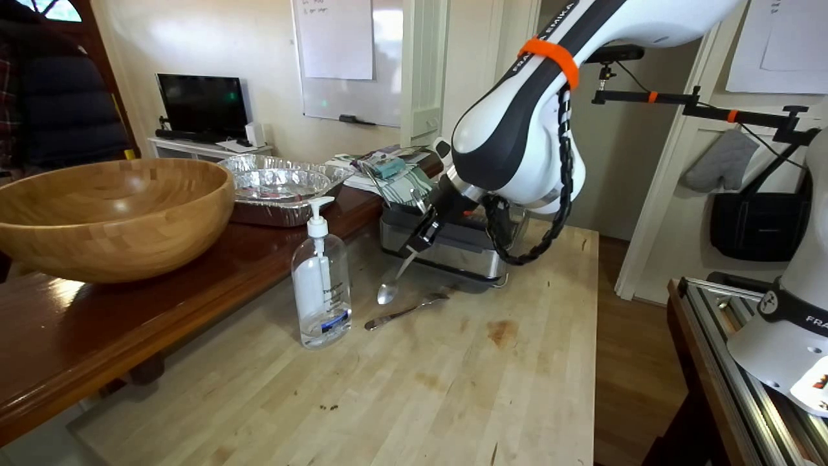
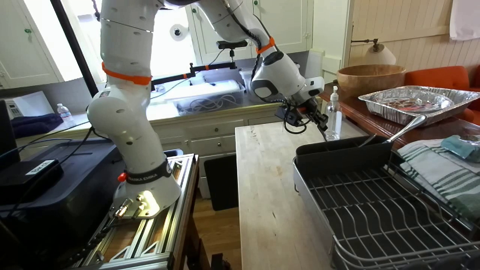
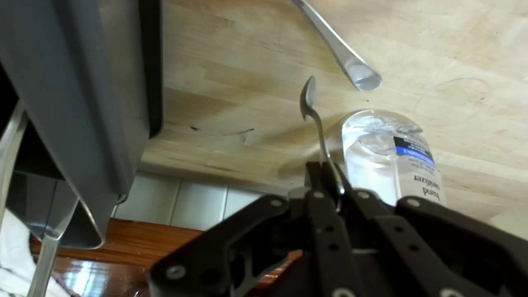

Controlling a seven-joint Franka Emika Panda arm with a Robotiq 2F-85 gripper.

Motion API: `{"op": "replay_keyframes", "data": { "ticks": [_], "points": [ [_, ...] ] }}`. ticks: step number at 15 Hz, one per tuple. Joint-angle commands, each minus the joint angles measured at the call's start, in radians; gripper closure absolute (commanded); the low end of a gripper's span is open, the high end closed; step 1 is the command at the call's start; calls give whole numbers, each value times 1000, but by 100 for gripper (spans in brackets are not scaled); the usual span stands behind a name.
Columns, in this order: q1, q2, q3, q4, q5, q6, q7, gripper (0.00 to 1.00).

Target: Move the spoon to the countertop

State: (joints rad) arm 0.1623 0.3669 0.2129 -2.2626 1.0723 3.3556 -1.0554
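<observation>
In the wrist view the gripper (image 3: 328,175) comes in from the bottom of the frame, its jaws closed on the handle of the spoon (image 3: 320,130) — the spoon's bowl points up toward the middle of the picture. In an exterior view the spoon hangs tilted near the centre of the frame, handle up in the jaws and bowl down to the left, over the countertop (image 1: 453,395); whether the bowl touches the wood I cannot tell. A second metal utensil (image 1: 406,312) lies on the countertop, just below and right of that bowl. The clear pump bottle (image 1: 323,285) stands upright on the same wood, left of both. Behind the gripper, at the middle of the frame, sits the dish rack (image 1: 459,259); in an exterior view it fills the lower right, its dark utensil holder (image 2: 337,157) at the near side of the gripper. At the left of the frame, the reddish-brown tabletop (image 1: 194,317) bears a large wooden bowl (image 1: 129,226) — beside it, toward the centre, is a foil tray (image 1: 275,213).
</observation>
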Motion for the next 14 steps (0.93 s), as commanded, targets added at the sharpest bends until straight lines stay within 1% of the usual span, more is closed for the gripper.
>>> {"op": "replay_keyframes", "data": {
  "ticks": [1,7,10,13,14],
  "points": [
    [-46,64,47,25,-33,35,-11,99],
    [-91,91,96,16,-63,71,0,99],
    [-96,87,97,-1,-54,44,0,99],
    [-79,73,71,-23,-31,12,-4,99],
    [-14,49,-19,-71,-198,-16,178,99]
  ]
}}
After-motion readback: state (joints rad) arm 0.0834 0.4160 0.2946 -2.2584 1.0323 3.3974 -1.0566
